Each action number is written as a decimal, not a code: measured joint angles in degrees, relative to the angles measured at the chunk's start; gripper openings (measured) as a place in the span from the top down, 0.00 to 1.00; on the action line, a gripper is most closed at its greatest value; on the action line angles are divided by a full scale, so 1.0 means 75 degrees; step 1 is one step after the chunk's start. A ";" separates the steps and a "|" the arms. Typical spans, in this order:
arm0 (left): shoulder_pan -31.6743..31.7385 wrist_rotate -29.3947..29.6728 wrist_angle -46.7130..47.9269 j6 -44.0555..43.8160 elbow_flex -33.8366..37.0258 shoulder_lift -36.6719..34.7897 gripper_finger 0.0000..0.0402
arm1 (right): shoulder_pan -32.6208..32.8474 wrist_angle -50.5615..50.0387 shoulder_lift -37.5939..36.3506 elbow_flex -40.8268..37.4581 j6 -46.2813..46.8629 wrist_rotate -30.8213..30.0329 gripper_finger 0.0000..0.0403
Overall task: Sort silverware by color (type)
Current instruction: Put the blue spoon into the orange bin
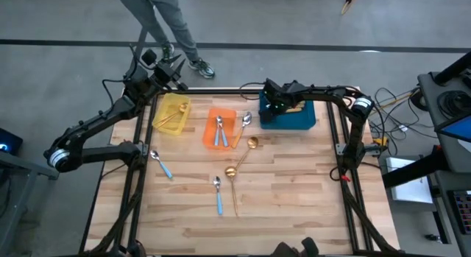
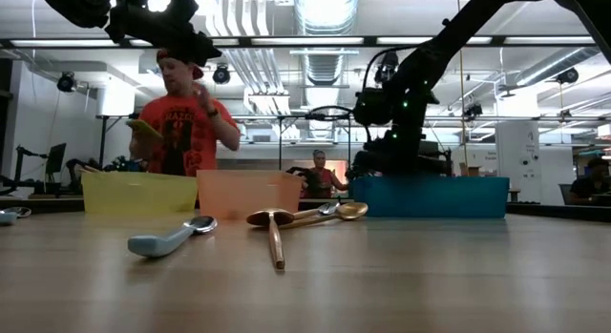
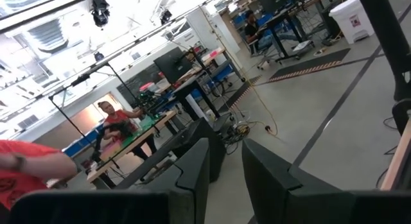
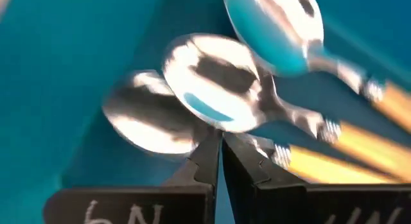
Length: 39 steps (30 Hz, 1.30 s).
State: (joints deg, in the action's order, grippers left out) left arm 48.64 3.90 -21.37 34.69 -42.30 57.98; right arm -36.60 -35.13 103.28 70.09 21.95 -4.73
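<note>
Down in the blue bin (image 1: 303, 117) lay the orange-handled spoons (image 4: 270, 89), polished silver bowls heaped one over another with ribbed collars where the handles began, and the right gripper (image 4: 221, 144) was nosed right in among them, its dark fingers pressed together with nothing between them, the tips just beside one shiny bowl! The right arm reached in from the table's right edge, elbow bent, wrist dipped over the bin's left end. In the orange bin (image 1: 210, 128) lay blue-handled spoons (image 1: 219, 132), and one more spoon (image 1: 243, 127) leaned over its right rim. Loose on the pale wooden table (image 1: 294, 191) lay two thin gold spoons (image 1: 232, 185), slim-stemmed, and two blue-handled ones, one (image 1: 160, 164) near the left edge, one (image 1: 218, 194) beside the gold pair. The yellow bin (image 1: 181, 102) held gold pieces. The left gripper (image 1: 176, 71) was lifted clear beyond the table's far left corner, pointing out into the room, its fingers (image 3: 192, 176) standing a little apart and gripping nothing. A person in a red shirt (image 2: 181, 123) stood behind the bins
</note>
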 joint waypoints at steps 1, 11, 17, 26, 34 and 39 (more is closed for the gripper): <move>0.0000 0.0001 0.0000 -0.0043 0.0000 0.0000 0.81 | 0.0000 0.0142 0.0000 0.0032 -0.0015 0.0000 0.97; 0.0000 0.0000 0.0354 -0.0603 0.0000 0.0000 0.81 | -0.0011 0.0386 -0.0143 0.0779 -0.0819 -0.0202 0.97; -0.0012 -0.0001 0.1187 -0.1161 0.0000 0.0000 0.81 | -0.0006 0.1746 -0.0406 0.0814 -0.1709 -0.0183 0.97; -0.0064 -0.0081 0.1748 -0.3213 0.0000 0.0059 0.81 | 0.0074 0.4722 -0.0516 0.0807 -0.3054 -0.0108 0.97; -0.0139 -0.1704 0.4102 -0.5697 0.0000 0.0058 0.81 | 0.0195 0.5568 -0.0538 0.0801 -0.3648 0.0844 0.97; -0.0529 -0.1803 0.5878 -0.6972 0.0000 0.0042 0.81 | 0.0201 0.5896 -0.0618 0.0784 -0.3855 0.1109 0.97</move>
State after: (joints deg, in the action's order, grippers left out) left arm 44.67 -9.62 22.72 -17.60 -42.30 58.29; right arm -35.09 9.09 98.65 75.96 -6.96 3.59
